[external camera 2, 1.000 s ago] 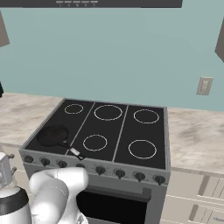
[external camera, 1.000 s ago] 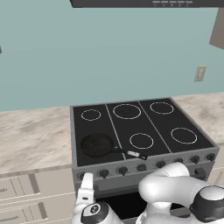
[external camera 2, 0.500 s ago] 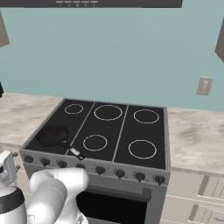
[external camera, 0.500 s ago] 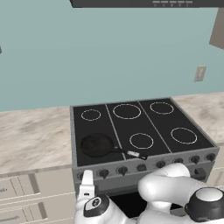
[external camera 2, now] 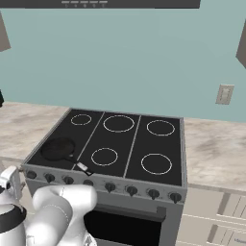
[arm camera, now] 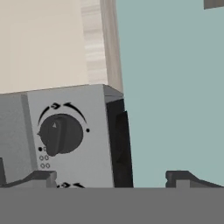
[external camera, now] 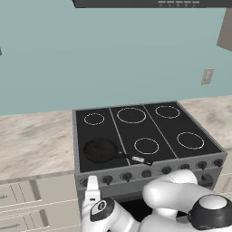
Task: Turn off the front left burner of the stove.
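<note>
The stove (external camera: 147, 170) stands between two pale worktops, against the blue wall. The front left burner (external camera: 101, 150) is at the front left corner of its black glass top, and a small black pan (external camera 2: 57, 148) sits on it. The knobs run in a row along the grey front edge. In the hand view one dark round knob (arm camera: 60, 134) sits at the left end of that row, close to the stove's side edge. It is probably the one for this burner, but I cannot be sure. The knob looks hard and smooth, with a raised bar across it, so pinching that bar and twisting should work best. The gripper (arm camera: 107, 179) is wide open, holds nothing, and is near the knob but not touching. There is open room in front of the knobs, though the worktop edge sits close beside.
</note>
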